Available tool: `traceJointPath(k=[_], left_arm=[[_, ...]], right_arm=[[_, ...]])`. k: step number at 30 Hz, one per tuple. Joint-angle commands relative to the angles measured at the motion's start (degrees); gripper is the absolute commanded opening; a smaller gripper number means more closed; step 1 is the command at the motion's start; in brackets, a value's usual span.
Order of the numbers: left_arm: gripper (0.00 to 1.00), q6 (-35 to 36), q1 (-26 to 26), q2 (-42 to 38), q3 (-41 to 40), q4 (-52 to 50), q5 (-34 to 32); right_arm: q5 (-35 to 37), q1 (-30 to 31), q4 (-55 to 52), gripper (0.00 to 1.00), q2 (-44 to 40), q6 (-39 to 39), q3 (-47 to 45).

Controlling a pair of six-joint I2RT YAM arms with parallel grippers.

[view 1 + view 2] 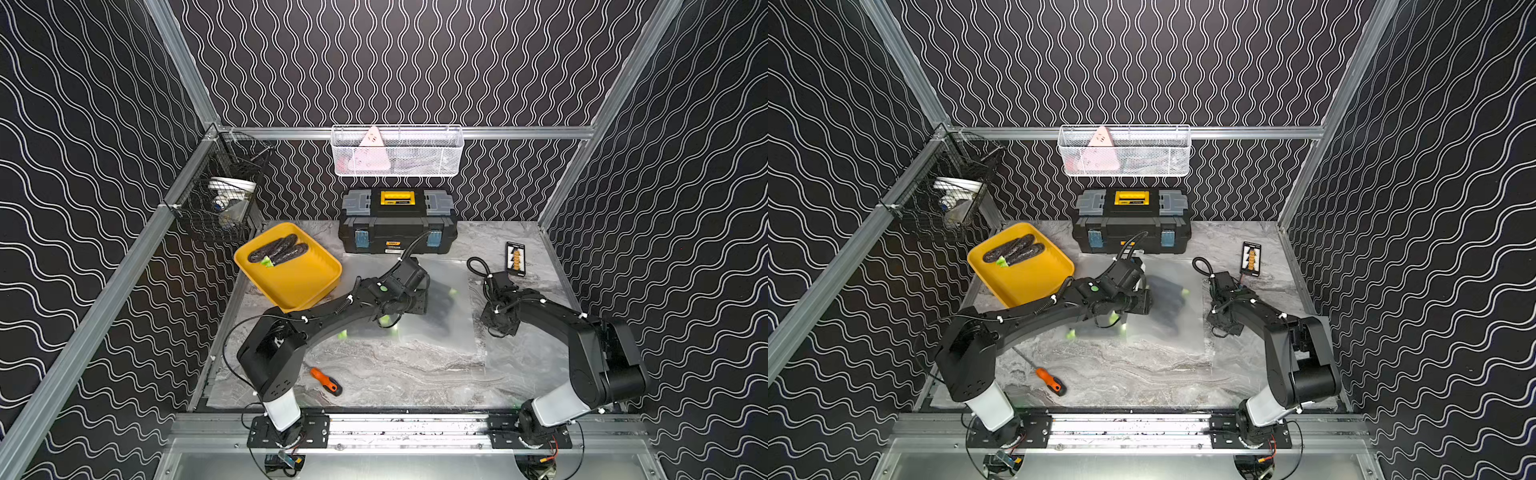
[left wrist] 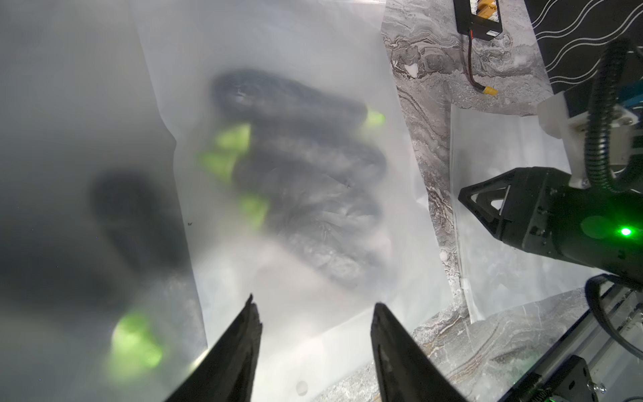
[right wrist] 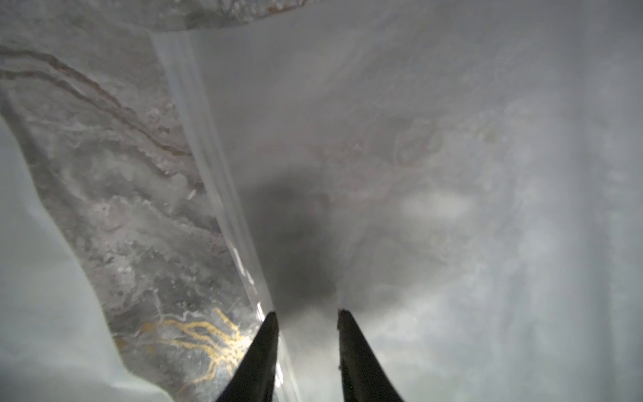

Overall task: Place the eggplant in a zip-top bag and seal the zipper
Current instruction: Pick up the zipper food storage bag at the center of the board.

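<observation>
A frosted zip-top bag (image 1: 444,320) (image 1: 1177,322) lies mid-table with several dark eggplants (image 2: 306,163) showing blurred through it, their green stems bright. Three more eggplants (image 1: 278,249) (image 1: 1013,249) rest in the yellow tray (image 1: 303,286). My left gripper (image 2: 315,309) (image 1: 417,303) hovers open over that bag's plastic, with nothing between its fingers. A second bag (image 2: 494,160) (image 1: 523,365) lies flat to the right. My right gripper (image 3: 308,313) (image 1: 500,322) points down at it, jaws a little apart, one fingertip (image 3: 269,323) by the clear zipper strip (image 3: 215,195).
A black and yellow toolbox (image 1: 397,224) stands at the back, with a white mesh basket (image 1: 397,151) above it. A black wire basket (image 1: 220,199) hangs at the left wall. An orange-handled screwdriver (image 1: 326,381) lies near the front. A black card (image 1: 515,257) lies back right.
</observation>
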Motion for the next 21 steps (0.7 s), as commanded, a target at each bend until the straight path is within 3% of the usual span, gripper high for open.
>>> traceJointPath(k=[1,4,8,13,16,21], left_arm=[[0.56,0.0,0.0,0.0,0.4,0.0,-0.4],[0.56,-0.1,0.0,0.0,0.1,0.5,-0.4],[0.56,-0.3,0.0,0.2,0.3,0.8,0.0],[0.56,-0.5,0.0,0.4,0.4,0.6,0.1],[0.56,-0.2,0.0,0.2,0.3,0.3,-0.4],[0.56,-0.3,0.0,0.2,0.1,0.6,-0.3]], right_arm=[[-1.4,-0.5,1.0,0.29,-0.2,1.2,-0.5],[-2.0,-0.7,0.8,0.30,-0.8,0.6,-0.3],[-2.2,-0.8,0.9,0.46,-0.7,-0.3,0.9],[-2.7,-0.9,1.8,0.46,1.3,-0.3,1.3],[-3.9,-1.5,2.1,0.40,2.4,-0.2,0.8],[-4.5,-2.5,2.7,0.21,0.7,0.4,-1.0]])
